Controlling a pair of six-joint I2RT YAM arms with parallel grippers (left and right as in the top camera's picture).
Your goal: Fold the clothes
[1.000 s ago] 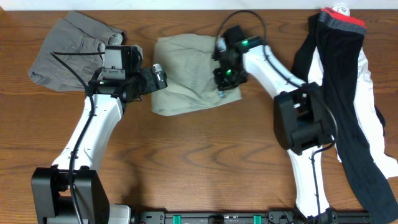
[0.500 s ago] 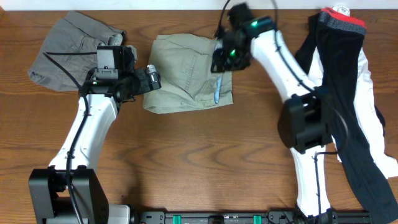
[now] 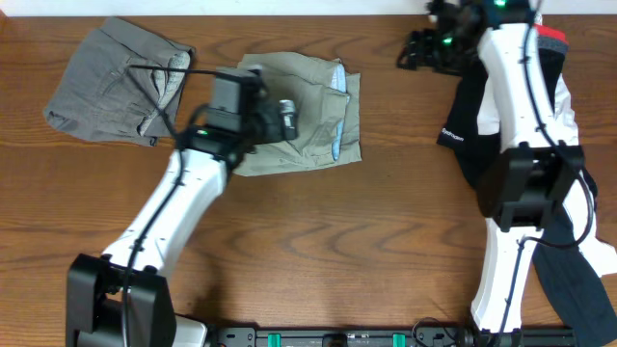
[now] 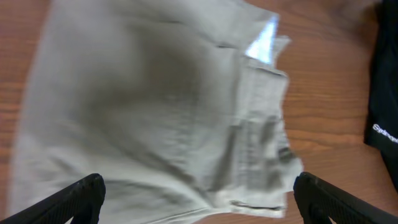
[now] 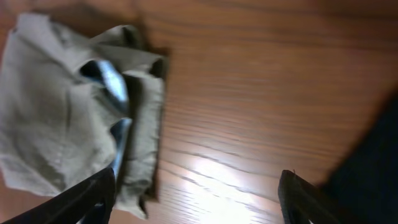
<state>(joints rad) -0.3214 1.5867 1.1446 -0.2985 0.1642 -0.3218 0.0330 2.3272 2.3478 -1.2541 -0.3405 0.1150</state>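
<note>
Two sets of jaws, both spread and empty: left jaws over folded khaki shorts [image 4: 155,106]; right jaws over counter [image 5: 249,93], between shorts and black sportswear [image 4: 385,81].

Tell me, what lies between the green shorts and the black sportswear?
Only bare wooden table separates the green shorts from the black sportswear, as the overhead view shows; the open right hand hangs over the gap's far end.
</note>
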